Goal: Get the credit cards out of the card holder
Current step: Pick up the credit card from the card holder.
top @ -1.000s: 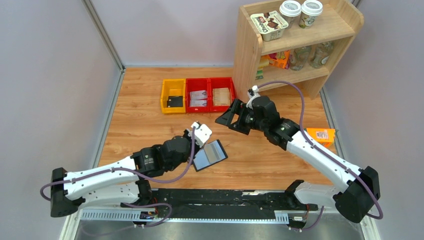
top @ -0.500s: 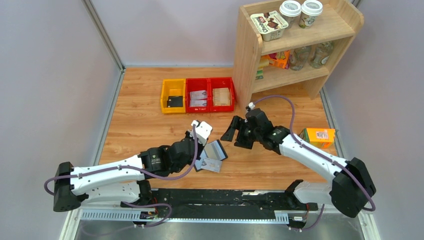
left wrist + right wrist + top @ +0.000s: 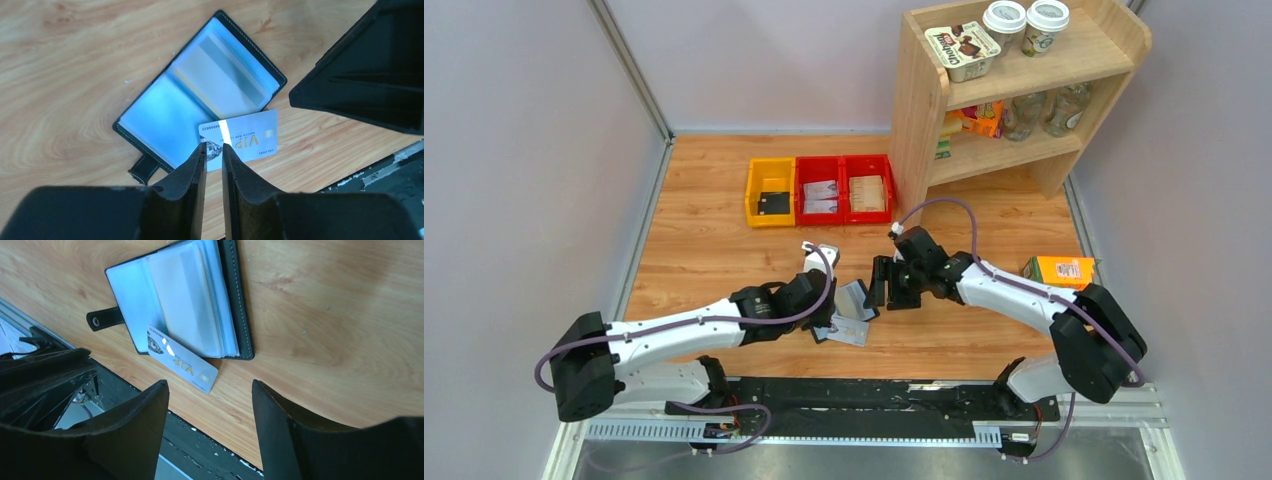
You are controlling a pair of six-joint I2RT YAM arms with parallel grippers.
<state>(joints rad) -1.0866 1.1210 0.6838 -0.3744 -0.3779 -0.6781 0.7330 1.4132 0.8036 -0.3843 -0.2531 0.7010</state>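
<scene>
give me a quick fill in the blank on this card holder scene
The card holder lies ___ on the table.
The loose card at its edge reads ___.
The right end effector holds ___.
Missing words: open; VIP; nothing.

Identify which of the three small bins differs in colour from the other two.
The leftmost bin: it is yellow, whereas the middle bin and the right bin are red.
</scene>
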